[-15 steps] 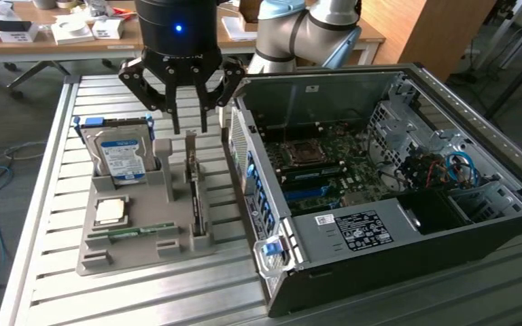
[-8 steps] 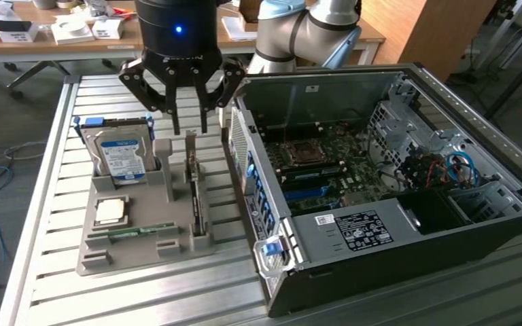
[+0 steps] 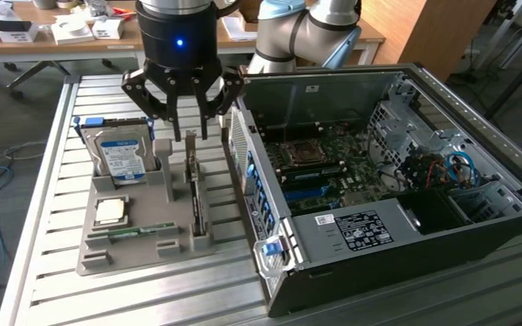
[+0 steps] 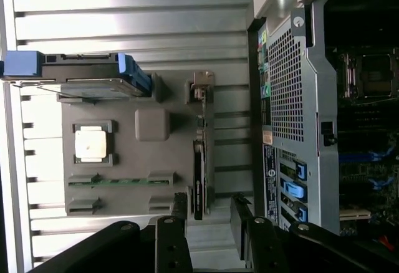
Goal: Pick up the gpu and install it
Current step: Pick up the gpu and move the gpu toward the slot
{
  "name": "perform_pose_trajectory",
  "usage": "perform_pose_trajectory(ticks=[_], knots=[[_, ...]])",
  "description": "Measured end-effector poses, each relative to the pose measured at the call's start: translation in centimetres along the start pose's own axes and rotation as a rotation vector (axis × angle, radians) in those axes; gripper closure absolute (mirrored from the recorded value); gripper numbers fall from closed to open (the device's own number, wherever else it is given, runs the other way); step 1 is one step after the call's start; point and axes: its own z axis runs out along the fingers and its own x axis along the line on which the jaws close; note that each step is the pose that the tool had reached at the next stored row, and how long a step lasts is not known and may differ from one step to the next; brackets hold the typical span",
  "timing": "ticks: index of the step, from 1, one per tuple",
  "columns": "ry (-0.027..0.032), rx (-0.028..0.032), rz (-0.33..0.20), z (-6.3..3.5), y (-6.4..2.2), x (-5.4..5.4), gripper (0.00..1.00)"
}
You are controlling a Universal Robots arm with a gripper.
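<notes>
The step in hand is the pick-up, and it is at the approach: nothing is gripped yet. The black multi-fingered tool hangs directly over the gpu, a thin dark expansion card with a tan-brown face and a grey metal end bracket. The card stands on edge in a slot of the grey moulded parts holder, which lies on the slatted aluminium desk. The tool's fingers are partly open and empty, their tips about level with the top of the card. In the wrist view the card runs up between the tool's two dark finger pads, closer to one than the other, and I can make out no contact. The card is still fully seated in the holder, just beside the open black-and-grey computer case whose green motherboard lies exposed. The silver hard drive with a blue-white label stands in the holder's far slot, on the exterior view's left of the card, well apart from the fingers. As I judge it, a grip here calls for centring the thin edge between the pads and coming down straight, so both sides close together without tipping the card in its slot.
</notes>
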Motion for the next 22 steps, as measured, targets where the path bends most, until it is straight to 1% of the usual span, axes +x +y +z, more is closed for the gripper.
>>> perform_pose_trajectory(ticks=[17, 19, 22], knots=[[-0.0001, 0.0, 0.0, 2.35, -0.1, 0.1, 0.58], [0.0, 0.0001, 0.0, 2.54, -0.12, 0.1, 0.58], [0.0002, 0.0002, 0.0, 2.58, -0.12, 0.1, 0.58]])
